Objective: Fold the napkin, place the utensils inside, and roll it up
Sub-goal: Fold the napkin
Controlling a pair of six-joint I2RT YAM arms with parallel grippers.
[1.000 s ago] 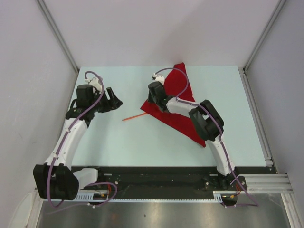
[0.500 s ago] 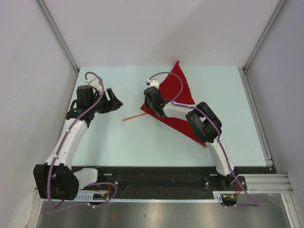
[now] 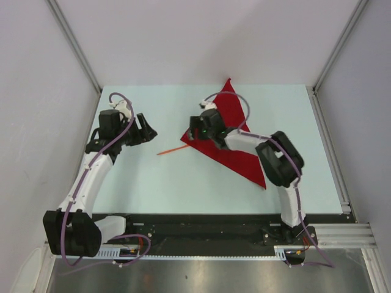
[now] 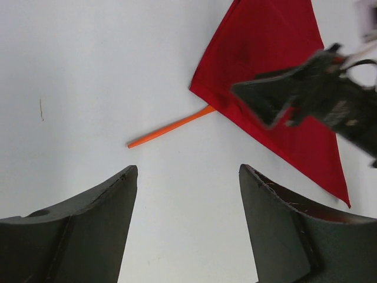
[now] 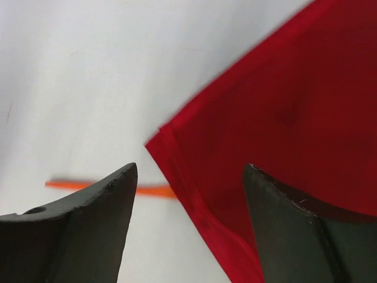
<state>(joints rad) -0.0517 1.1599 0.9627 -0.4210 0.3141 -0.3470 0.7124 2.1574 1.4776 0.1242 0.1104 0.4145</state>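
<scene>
The napkin (image 3: 237,157) lies flat as a red triangle right of the table's middle, with its left corner (image 5: 162,138) doubled into layered edges. The utensil, a thin orange stick (image 3: 171,150), lies just left of that corner, and its right end runs under the cloth (image 4: 171,127). My right gripper (image 3: 195,129) hovers over that corner, open, with cloth and bare table showing between its fingers (image 5: 189,166). Further left, my left gripper (image 3: 148,130) is open over bare table (image 4: 187,168), short of the stick. The right gripper (image 4: 283,97) also shows over the napkin (image 4: 265,53) in the left wrist view.
The pale table (image 3: 153,183) is fenced by grey walls and metal rails at left (image 3: 73,43) and right (image 3: 333,140). A black base strip (image 3: 201,229) runs along the near edge.
My right gripper carried the napkin's corner leftward, then opened and let it go. It now sits slightly back to the right above the corner. The left arm has not moved.
</scene>
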